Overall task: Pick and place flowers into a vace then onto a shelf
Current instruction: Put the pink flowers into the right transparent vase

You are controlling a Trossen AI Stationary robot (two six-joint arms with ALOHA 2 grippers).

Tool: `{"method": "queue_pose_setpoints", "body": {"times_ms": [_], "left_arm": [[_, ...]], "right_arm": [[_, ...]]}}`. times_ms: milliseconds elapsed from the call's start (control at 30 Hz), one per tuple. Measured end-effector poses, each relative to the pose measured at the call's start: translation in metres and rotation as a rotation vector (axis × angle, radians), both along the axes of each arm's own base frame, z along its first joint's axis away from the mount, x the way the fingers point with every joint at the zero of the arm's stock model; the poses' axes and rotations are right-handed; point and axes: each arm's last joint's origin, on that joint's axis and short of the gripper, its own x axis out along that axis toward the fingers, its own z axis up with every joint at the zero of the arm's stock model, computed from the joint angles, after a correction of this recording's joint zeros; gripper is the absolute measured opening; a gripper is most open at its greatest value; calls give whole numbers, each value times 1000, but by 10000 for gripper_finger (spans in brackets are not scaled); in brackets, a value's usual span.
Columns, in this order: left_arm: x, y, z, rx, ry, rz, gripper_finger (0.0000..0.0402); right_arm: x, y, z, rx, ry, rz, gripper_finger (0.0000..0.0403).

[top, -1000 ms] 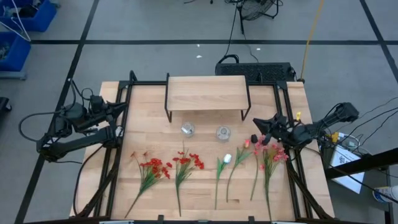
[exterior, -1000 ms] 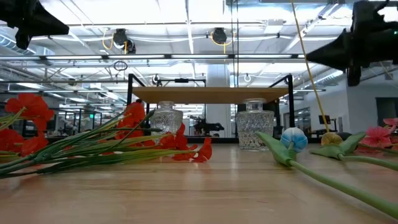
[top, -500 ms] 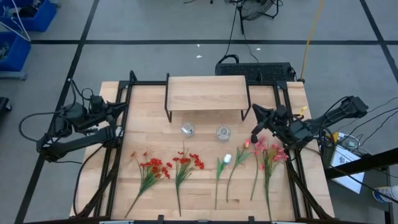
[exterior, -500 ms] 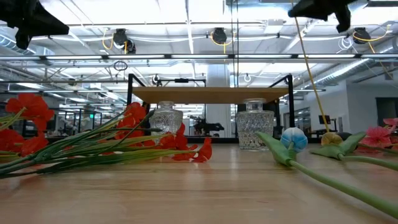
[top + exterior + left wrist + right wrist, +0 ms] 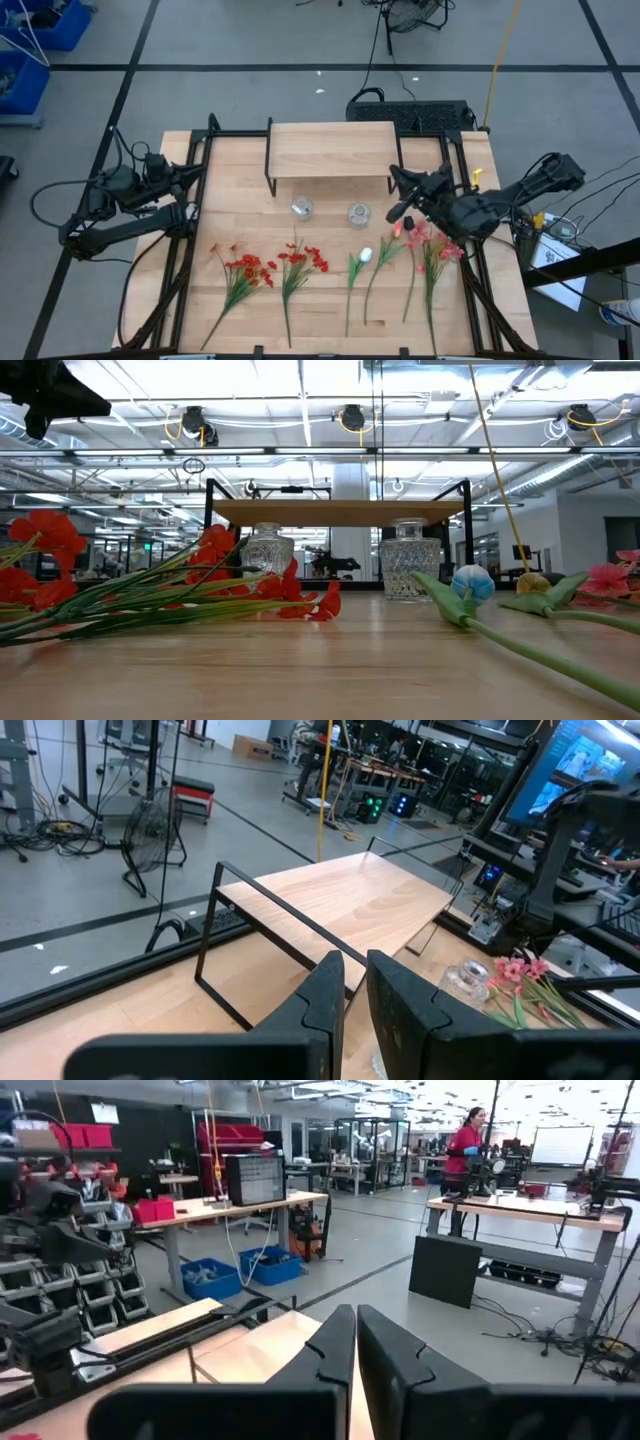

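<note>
No readable writing. My right end effector (image 5: pixel 396 192), fingers nearly together and empty, hovers by the shelf (image 5: pixel 330 148); flowers (image 5: pixel 425 245) lie on the tabletop (image 5: pixel 330 320) just beside. Left end effector (image 5: pixel 200 172) narrow, at tabletop's edge.

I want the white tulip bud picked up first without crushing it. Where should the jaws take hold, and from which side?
Grip the white tulip on its bare green stem, below the bud and leaves, coming straight down from above. It lies flat on the table, stem running toward the front edge, so jaws set across the stem should close cleanly. The right gripper is nearest.
</note>
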Motion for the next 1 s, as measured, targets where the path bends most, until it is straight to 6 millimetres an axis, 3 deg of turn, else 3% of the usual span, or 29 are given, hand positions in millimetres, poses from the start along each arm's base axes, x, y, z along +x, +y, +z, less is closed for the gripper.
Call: {"method": "queue_pose_setpoints", "body": {"times_ms": [167, 267, 367, 500, 633, 800, 1000], "left_arm": [[0, 0, 0, 0, 0, 0, 51], [0, 0, 0, 0, 0, 0, 51], [0, 0, 0, 0, 0, 0, 51], [0, 0, 0, 0, 0, 0, 51], [0, 0, 0, 0, 0, 0, 51], [0, 0, 0, 0, 0, 0, 51], [0, 0, 0, 0, 0, -1, 51]], "right_arm": [[33, 1, 11, 54, 95, 14, 8], [53, -12, 10, 310, 115, 72, 8], [64, -29, 1, 623, 256, 62, 7], [60, -42, -19, 976, 428, -91, 1], [56, -41, -44, 1235, 422, -236, 7], [43, -20, -72, 1374, 468, -278, 8], [21, 19, -109, 1478, 321, -276, 12]]}}
